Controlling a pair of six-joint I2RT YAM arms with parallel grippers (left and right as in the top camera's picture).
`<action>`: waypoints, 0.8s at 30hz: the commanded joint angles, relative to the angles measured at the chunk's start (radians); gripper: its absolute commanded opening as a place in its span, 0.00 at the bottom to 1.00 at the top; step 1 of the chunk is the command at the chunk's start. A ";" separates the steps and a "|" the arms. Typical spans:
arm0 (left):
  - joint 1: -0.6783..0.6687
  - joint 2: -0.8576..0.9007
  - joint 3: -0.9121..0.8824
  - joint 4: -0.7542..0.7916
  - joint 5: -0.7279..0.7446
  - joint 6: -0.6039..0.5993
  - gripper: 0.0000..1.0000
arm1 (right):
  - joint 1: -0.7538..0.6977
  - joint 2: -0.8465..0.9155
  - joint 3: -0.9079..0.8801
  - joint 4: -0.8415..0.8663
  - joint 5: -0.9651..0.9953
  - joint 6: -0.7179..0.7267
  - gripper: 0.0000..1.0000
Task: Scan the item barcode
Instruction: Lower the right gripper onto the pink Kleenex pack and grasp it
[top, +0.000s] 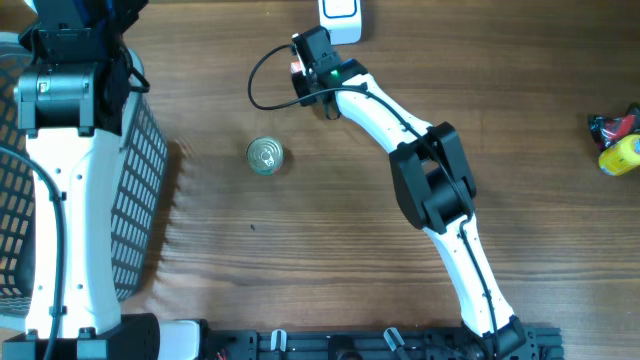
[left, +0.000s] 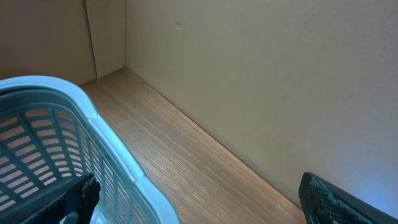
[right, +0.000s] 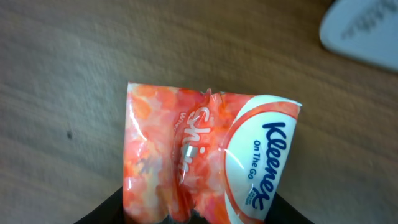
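Two risks stand out. First, the right gripper (right: 186, 218) has its jaws pressed in on the near end of the tissue pack (right: 205, 155), which sticks out ahead of the fingertips over the table. The soft wrapper puckers along its middle. With only that end pinched, the pack can sag, twist or slide out of the jaws once it is carried, because the film is slick and the contents give.

Second, the printed brand face is turned toward the wrist camera and no barcode shows on it. The code is probably on the hidden underside, though that cannot be confirmed from this view. If the pack is presented with the wrong face turned, or with the film creased across the code, the read will likely fail.

The white scanner (right: 364, 31) lies near, ahead and to the right of the fingertips, so a hasty swing could knock it.

The left gripper (left: 199, 202) hangs wide apart and empty, with a basket (left: 37, 137) just below and to its left, taking no part.
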 joint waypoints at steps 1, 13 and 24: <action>0.006 -0.004 -0.001 0.003 -0.009 0.011 1.00 | -0.010 -0.034 -0.032 -0.099 0.053 0.000 0.37; 0.006 -0.003 -0.033 -0.001 0.071 0.007 1.00 | -0.020 -0.277 -0.030 -0.540 -0.056 0.034 0.37; 0.005 -0.003 -0.245 0.024 0.267 -0.037 1.00 | -0.111 -0.298 0.000 -0.635 -0.292 0.178 0.47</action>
